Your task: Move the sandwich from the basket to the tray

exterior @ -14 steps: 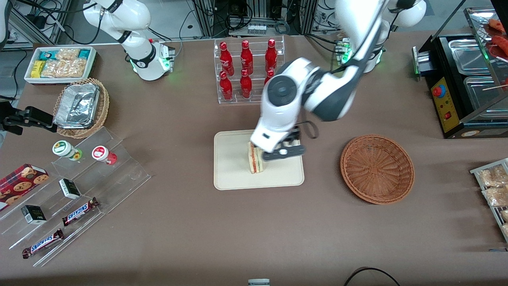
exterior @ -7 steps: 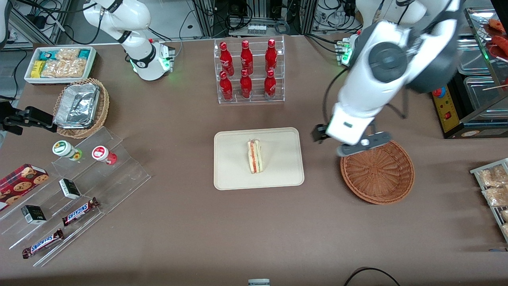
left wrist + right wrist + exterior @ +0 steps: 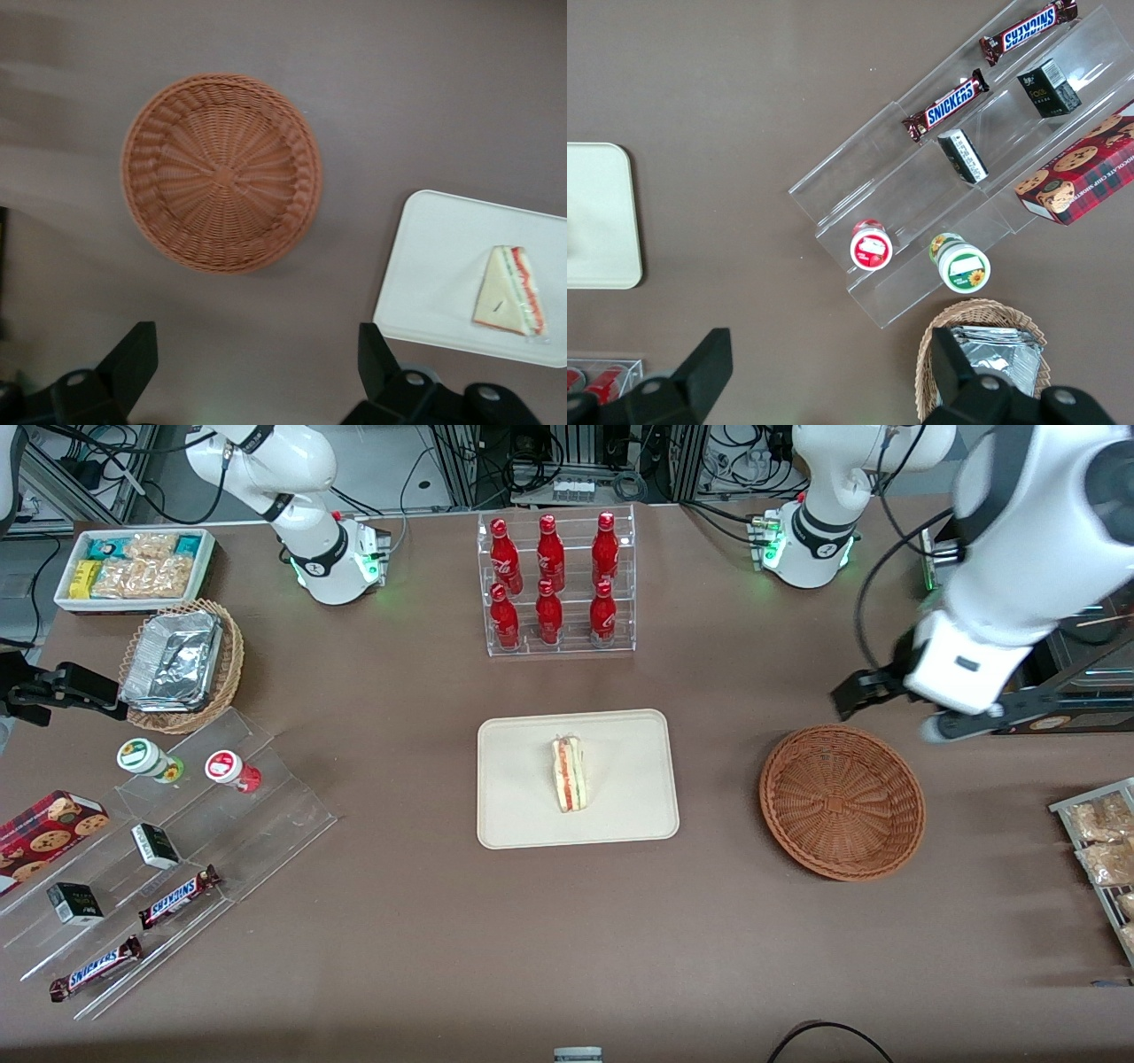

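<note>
Cream tray [image 3: 523,815] holds the sandwich [image 3: 570,772]; the job looks done.

Brown wicker basket [image 3: 842,802] sits bare on the surface [image 3: 399,921], well apart from the tray, toward the working arm's end. The end effector [image 3: 921,707] hangs above the surface just past the basket rim, with its fingers [image 3: 133,359] spread wide and nothing in them. From it, the sandwich lies far off toward the parked arm's end, its long side pointing at the front camera. Red bottles [image 3: 549,580] stand farther from the camera than the tray. Nothing blocks the way.
</note>
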Controlling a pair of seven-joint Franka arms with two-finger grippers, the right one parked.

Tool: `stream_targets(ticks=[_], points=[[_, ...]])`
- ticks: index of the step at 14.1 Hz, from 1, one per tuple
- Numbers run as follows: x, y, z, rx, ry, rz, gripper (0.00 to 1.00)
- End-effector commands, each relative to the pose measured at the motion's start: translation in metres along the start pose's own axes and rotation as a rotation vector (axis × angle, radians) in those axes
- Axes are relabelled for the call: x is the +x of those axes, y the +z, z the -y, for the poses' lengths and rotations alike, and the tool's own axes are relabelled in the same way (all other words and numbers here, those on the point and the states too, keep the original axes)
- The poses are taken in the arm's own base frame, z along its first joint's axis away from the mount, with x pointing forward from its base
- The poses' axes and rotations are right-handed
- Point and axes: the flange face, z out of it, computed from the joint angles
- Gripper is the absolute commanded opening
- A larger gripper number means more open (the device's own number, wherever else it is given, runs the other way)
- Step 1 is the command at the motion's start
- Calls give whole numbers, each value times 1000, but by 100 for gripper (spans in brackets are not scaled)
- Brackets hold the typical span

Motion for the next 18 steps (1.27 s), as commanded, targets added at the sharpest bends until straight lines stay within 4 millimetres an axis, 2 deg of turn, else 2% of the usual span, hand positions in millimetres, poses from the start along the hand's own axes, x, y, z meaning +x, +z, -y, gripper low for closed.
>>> stream_targets(ticks=[1,3,6,8,10,13,14,15,18], points=[[-4,-9,27,1,43,5,100],[-3,-19,51,0,80,0,100],[1,-24,89,4,122,20,100],[6,-24,107,2,119,20,100],[6,-28,114,17,152,11,100],[16,-24,104,39,172,2,100],[21,-30,94,36,185,-6,100],[25,-27,79,40,208,-6,100],[24,-27,74,40,219,-7,100]])
